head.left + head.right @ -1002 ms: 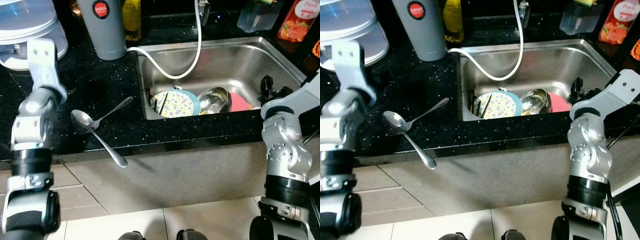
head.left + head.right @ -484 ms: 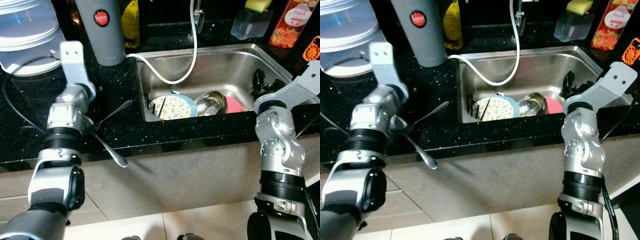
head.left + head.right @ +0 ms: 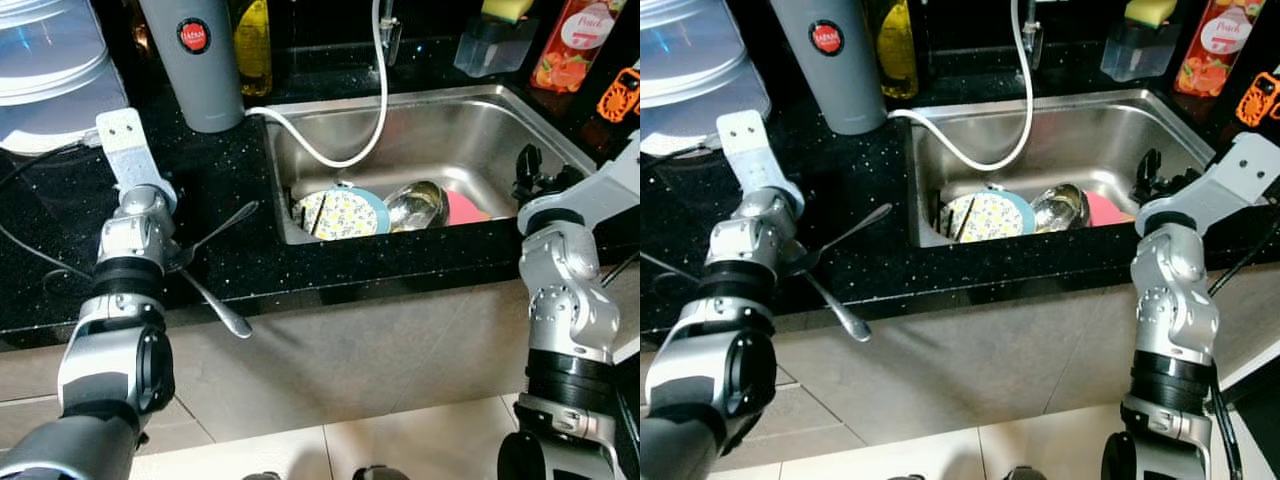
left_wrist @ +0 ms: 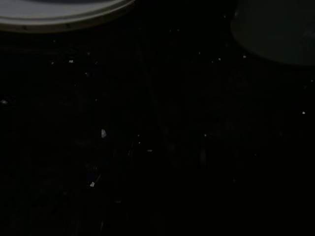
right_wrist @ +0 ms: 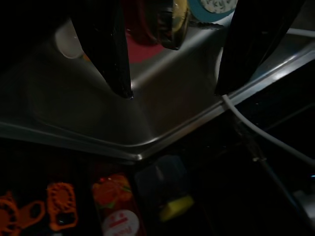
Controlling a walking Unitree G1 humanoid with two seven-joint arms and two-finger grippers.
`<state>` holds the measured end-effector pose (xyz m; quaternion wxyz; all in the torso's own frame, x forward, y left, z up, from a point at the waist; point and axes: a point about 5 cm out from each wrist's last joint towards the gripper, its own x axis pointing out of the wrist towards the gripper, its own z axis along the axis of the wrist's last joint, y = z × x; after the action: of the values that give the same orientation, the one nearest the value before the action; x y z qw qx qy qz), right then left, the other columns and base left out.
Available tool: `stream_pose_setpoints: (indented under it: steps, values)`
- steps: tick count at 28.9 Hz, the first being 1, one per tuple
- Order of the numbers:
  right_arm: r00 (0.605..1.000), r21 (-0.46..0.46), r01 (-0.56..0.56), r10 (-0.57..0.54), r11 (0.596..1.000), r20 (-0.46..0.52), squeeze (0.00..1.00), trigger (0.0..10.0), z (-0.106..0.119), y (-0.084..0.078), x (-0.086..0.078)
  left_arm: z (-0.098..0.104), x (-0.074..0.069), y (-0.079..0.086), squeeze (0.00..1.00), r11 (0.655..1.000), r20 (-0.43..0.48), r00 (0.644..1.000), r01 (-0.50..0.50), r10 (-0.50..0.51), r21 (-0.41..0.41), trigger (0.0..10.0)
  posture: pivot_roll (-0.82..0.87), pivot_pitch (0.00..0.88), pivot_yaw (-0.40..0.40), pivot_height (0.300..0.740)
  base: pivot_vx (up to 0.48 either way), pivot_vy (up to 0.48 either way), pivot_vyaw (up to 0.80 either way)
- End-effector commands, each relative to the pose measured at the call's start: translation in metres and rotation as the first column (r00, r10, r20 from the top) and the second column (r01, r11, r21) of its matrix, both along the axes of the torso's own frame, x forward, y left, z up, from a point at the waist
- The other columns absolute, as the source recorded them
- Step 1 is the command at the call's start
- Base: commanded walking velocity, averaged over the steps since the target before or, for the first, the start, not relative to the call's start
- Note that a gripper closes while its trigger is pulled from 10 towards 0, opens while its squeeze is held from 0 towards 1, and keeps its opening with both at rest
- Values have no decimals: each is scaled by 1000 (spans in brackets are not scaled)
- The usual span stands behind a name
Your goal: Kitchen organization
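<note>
Though the label on the grey flask [image 3: 193,60] is too small to read, its red badge shows. A spoon [image 3: 215,305] overhangs the counter [image 3: 250,265] edge beside the left arm, whose jaws I cannot tell. The right gripper [image 5: 172,73], fingers wide apart, hangs over the sink [image 3: 450,140] holding a plate [image 3: 343,212].

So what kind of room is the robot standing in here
Most likely a home kitchen: a steel sink holds dirty dishes, cutlery lies on the black stone counter, and a sponge holder stands behind the sink.

Left arm lowered, forearm bent forward; right tool [image 5: 170,59] with 2 fingers [image 5: 106,49] spread apart.
</note>
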<state>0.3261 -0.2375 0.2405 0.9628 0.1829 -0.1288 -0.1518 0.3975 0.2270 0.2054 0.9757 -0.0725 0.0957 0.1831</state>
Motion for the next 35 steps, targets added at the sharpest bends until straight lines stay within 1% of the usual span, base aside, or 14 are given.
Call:
stream_pose_setpoints:
  steps: [1,10,13,15,16,17,18,21,22,30,31,33,34,35]
  values:
    - [1000,9,-6,7,1000,-10,0,10000,-2,1,2,-9,-3,9,0,999,-42,999,-30,29,-18,10000,41,31,15,740,0,0,0]
    - [1000,8,0,0,1000,-8,0,10000,-1,-2,0,-31,-8,12,0,998,-136,990,-30,23,-48,10000,34,38,22,740,0,0,0]
    - [1000,8,8,-8,1000,-12,0,10000,-2,-4,-2,-40,-12,15,0,997,-181,983,-45,34,-56,5490,35,42,29,740,0,0,0]
    - [1000,8,10,-10,1000,-12,0,10000,-2,-4,-3,-42,-13,15,0,997,-193,981,-48,37,-53,5490,35,42,29,740,0,0,0]
    - [1000,8,12,-12,1000,-13,0,10000,-2,-4,-3,-47,-16,18,0,997,-222,974,-57,46,-45,2667,37,44,35,740,0,0,0]
    - [1000,8,13,-13,1000,-12,0,10000,-2,-4,-4,-49,-17,19,0,997,-229,972,-61,50,-42,2667,38,44,36,740,0,0,0]
    - [1000,9,14,-14,1000,-13,0,10000,-3,-5,-4,-51,-20,22,0,997,-241,969,-69,58,-39,1373,38,45,37,740,0,0,0]
    - [1000,11,17,-17,1000,-14,0,10000,-4,-5,-5,-56,-25,32,0,995,-262,961,-98,88,-25,784,40,45,39,740,0,0,0]
    - [1000,12,17,-17,1000,-15,0,10000,-4,-5,-5,-57,-27,36,0,994,-268,958,-109,100,-18,0,43,45,39,740,0,0,0]
    - [1000,15,7,-7,1000,-19,0,10000,-5,-2,-2,-59,-35,49,0,988,-272,951,-151,149,15,0,52,43,24,740,0,0,0]
    - [1000,15,5,-5,1000,-19,0,10000,-4,-2,-1,-56,-35,50,0,987,-260,953,-155,158,29,392,52,42,22,740,0,0,0]
    - [1000,14,4,-3,1000,-19,0,10000,-4,-2,-1,-55,-35,51,0,987,-252,954,-158,163,38,392,52,42,22,740,0,0,0]
    - [1000,13,1,-1,1000,-18,0,10000,-4,-2,0,-50,-34,52,0,985,-227,959,-163,170,50,10000,51,40,18,740,0,0,0]
    - [1000,13,-1,1,1000,-18,0,10000,-3,-1,0,-42,-32,53,0,982,-173,967,-178,185,57,10000,52,40,17,740,0,0,0]
